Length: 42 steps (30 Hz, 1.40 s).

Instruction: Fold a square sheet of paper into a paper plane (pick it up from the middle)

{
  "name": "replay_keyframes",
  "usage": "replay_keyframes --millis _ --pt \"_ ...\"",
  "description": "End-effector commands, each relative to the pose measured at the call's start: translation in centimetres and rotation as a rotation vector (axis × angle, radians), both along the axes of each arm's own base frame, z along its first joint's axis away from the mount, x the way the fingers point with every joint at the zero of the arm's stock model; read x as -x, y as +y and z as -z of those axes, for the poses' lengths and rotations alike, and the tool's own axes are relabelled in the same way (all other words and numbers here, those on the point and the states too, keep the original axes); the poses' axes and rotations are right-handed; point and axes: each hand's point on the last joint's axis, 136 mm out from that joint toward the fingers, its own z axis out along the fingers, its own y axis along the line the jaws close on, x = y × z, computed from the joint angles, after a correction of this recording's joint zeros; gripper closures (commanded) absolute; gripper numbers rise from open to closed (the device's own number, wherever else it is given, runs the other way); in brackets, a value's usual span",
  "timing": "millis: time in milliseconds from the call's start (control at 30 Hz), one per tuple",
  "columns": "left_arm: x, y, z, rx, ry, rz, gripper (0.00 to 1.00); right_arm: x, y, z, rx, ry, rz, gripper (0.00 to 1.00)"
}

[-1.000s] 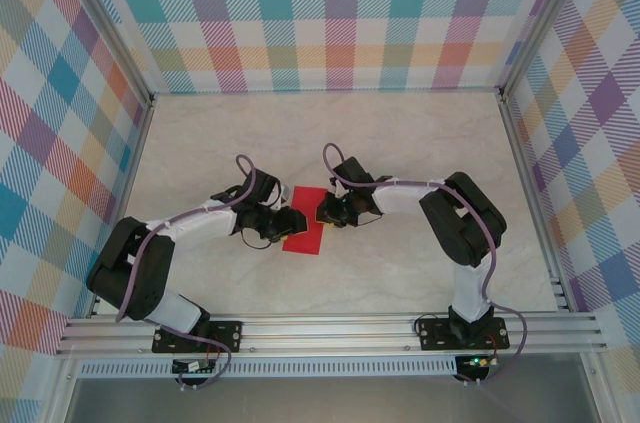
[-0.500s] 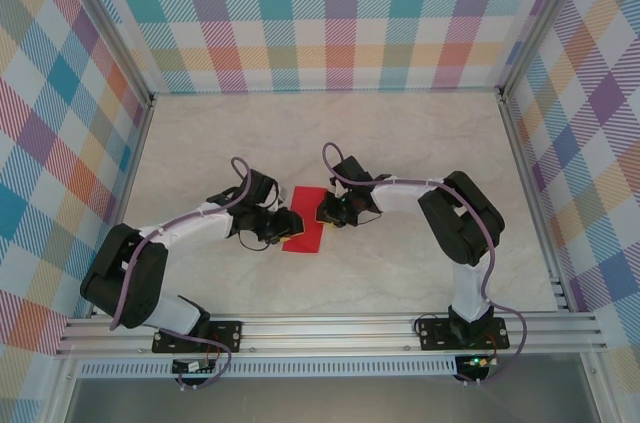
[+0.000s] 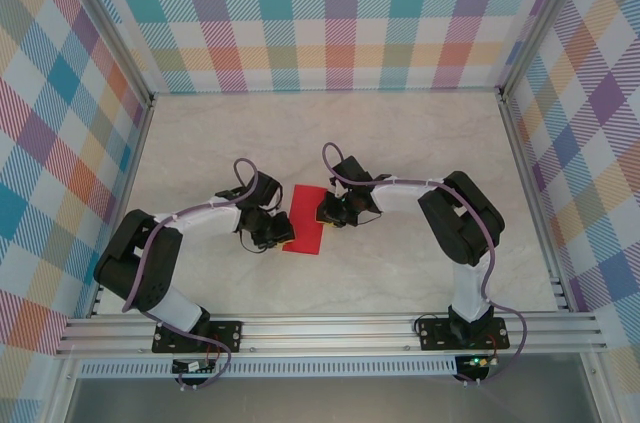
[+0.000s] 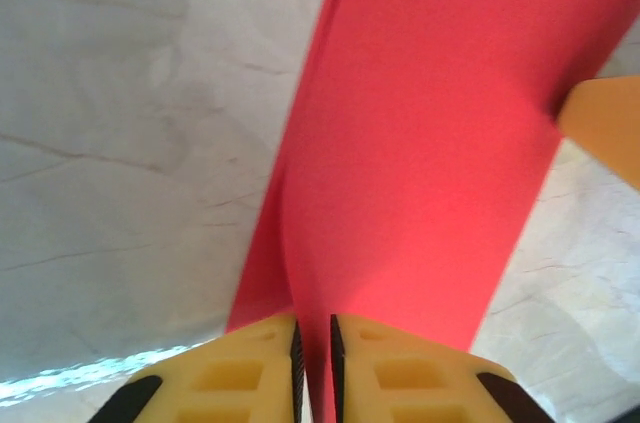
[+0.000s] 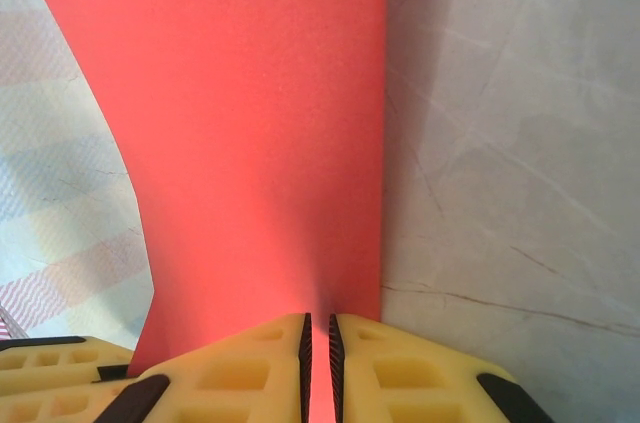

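red sheet (image 3: 305,233), edges (both) in jaws

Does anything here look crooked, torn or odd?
The square sheet of paper is not lying flat: the left gripper and right gripper pinch opposite sides and it bows between them. No tear shows.

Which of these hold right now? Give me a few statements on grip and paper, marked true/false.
The right gripper is shut on the sheet of paper. True.
The left gripper hangs wide open. False: it is pinched shut on the paper's edge.
The paper is blue. False: it is red.
The paper sits between the two grippers over the table. True.
The paper is already a pointed dart. False: it shows straight edges and no pointed nose.
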Motion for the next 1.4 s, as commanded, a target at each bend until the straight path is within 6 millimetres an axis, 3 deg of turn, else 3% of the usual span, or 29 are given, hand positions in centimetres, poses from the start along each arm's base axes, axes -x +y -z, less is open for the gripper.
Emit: replay_keyframes --millis 0,267,567,733,1000,1367 --pt "-1.3 -1.9 -2.5 0.116 -0.05 0.003 0.79 0.7 -0.7 1.3 0.054 0.04 0.008 0.84" --pt "-2.9 -4.5 -5.3 0.279 -0.119 0.015 0.66 0.7 -0.7 1.3 0.056 0.047 0.014 0.84" --pt "-4.5 -5.6 -6.2 0.343 -0.159 -0.01 0.55 0.8 -0.7 1.3 0.052 0.059 0.022 0.84" --pt "-5.1 -5.7 -5.4 0.34 -0.157 -0.034 0.51 0.6 -0.5 0.7 0.024 0.056 0.037 0.84" --pt "-5.9 -5.3 -3.7 0.311 -0.153 -0.079 0.47 -0.3 0.1 -3.3 -0.13 -0.06 0.037 0.78" --pt "-6.1 -5.1 -2.5 0.286 -0.14 -0.102 0.5 0.6 -2.6 -4.5 -0.122 -0.138 0.063 0.71"
